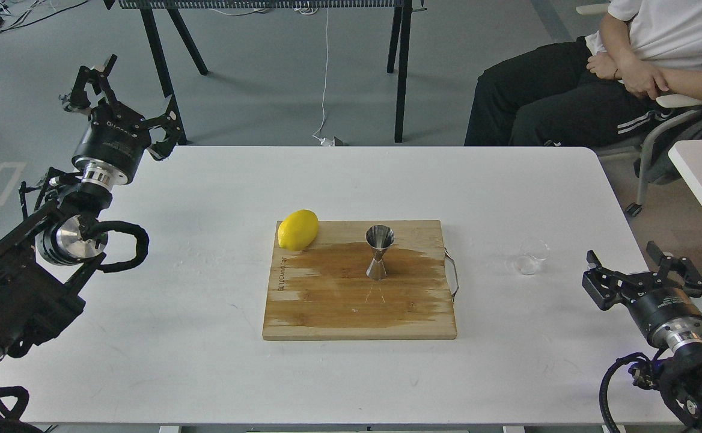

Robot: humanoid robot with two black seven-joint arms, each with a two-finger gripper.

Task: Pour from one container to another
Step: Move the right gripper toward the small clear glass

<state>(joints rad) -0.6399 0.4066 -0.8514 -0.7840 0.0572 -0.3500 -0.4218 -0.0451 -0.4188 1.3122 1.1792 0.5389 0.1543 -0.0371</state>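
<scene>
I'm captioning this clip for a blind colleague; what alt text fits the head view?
A steel jigger stands upright on a wooden cutting board beside a lemon at the board's far left corner, on a white table. A clear plastic cup sits to the board's right, near the open right hand; the open left hand is raised at the table's far left.

The left arm comes in from the lower left and bends upward, its gripper [124, 96] raised with fingers [103, 66] spread wide and empty. The right arm enters low at the right corner, its gripper [642, 267] likewise spread, holding nothing.
</scene>
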